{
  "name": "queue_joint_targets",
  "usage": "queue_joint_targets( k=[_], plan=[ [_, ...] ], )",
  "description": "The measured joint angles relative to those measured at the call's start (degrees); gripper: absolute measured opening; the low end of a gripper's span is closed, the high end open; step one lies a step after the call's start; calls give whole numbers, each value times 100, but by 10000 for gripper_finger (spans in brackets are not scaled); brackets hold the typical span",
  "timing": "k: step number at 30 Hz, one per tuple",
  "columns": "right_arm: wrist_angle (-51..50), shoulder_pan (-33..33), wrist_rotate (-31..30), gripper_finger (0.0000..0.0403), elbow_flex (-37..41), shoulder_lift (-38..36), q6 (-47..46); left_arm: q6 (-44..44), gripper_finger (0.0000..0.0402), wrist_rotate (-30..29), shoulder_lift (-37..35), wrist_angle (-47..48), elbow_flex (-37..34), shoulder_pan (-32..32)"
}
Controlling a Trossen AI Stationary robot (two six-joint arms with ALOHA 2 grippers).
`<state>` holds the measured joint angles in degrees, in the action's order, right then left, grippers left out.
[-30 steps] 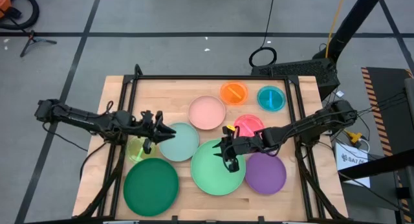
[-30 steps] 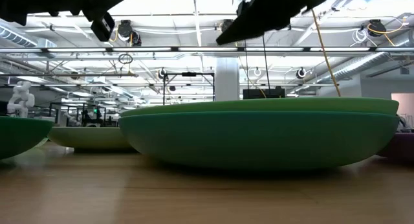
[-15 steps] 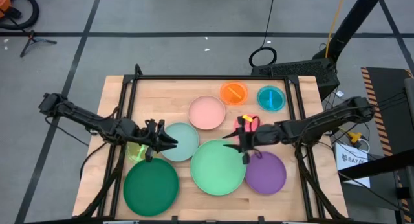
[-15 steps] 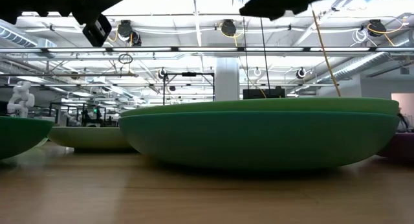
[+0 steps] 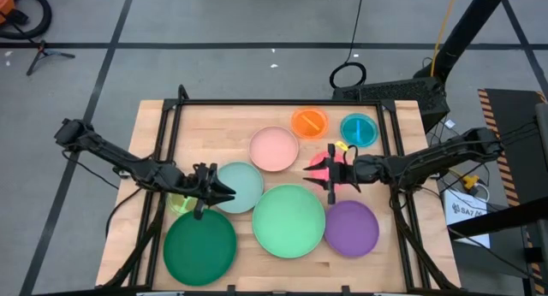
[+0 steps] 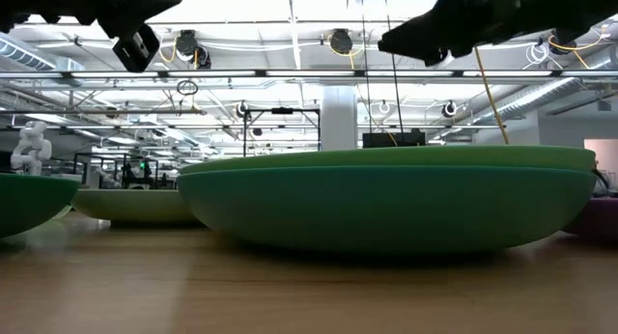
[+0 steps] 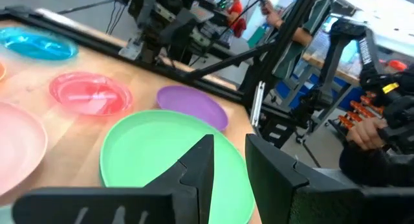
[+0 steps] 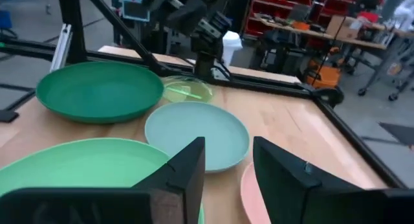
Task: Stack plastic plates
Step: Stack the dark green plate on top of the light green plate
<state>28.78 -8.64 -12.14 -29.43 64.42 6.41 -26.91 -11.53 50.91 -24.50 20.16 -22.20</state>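
Note:
Nine round plates lie flat on the wooden table. Dark green (image 5: 199, 245), light green (image 5: 288, 221) and purple (image 5: 351, 229) are along the near side. Mint (image 5: 244, 186), yellow-green (image 5: 180, 202) and magenta (image 5: 318, 165) lie mid-table. Pink (image 5: 274, 148), orange (image 5: 309, 122) and teal (image 5: 359, 130) are farther back. My left gripper (image 5: 219, 190) hovers open over the mint plate's left rim. It points toward the light green plate (image 7: 162, 153). My right gripper (image 5: 330, 173) hovers open above the magenta plate, pointing left, with the mint plate (image 8: 197, 133) ahead of it. Both hold nothing.
A black frame (image 5: 282, 102) runs round the table's edges. Bare wood shows along the far-left part (image 5: 214, 129) and the near edge (image 5: 257, 275). In the low view the big light green plate (image 6: 386, 204) fills the middle. Workshop benches and a person (image 7: 375, 127) lie beyond the table.
My right gripper has drawn back from over the light green plate toward the table's right and far side, and now hangs over the magenta plate. My left gripper has shifted a little toward the near edge along the mint plate's rim. No plate has moved.

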Motion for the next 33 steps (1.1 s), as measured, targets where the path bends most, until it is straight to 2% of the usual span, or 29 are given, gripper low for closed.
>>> queue_joint_targets(
  k=[16, 19, 22, 28, 30, 33],
  plan=[
    [-73, 60, -2, 122, 64, 44, -340, -648, 94, -54, 1000, 18, 0, -350],
    [-75, 60, -2, 122, 64, 44, -340, -896, 94, 164, 1250, 113, 27, -503],
    [-75, 58, -2, 122, 64, 44, -340, -1146, 94, 406, 1409, 1197, 485, -701],
    [-71, 58, -2, 122, 64, 44, -382, -1162, 94, 510, 1917, 5414, 2115, -1192],
    [-75, 58, -2, 122, 64, 44, -382, -1050, 94, 515, 2085, 6302, 2436, -1323],
    [-71, 58, -2, 122, 64, 44, -387, -957, 94, 617, 2210, 6995, 2542, -1440]
  ],
)
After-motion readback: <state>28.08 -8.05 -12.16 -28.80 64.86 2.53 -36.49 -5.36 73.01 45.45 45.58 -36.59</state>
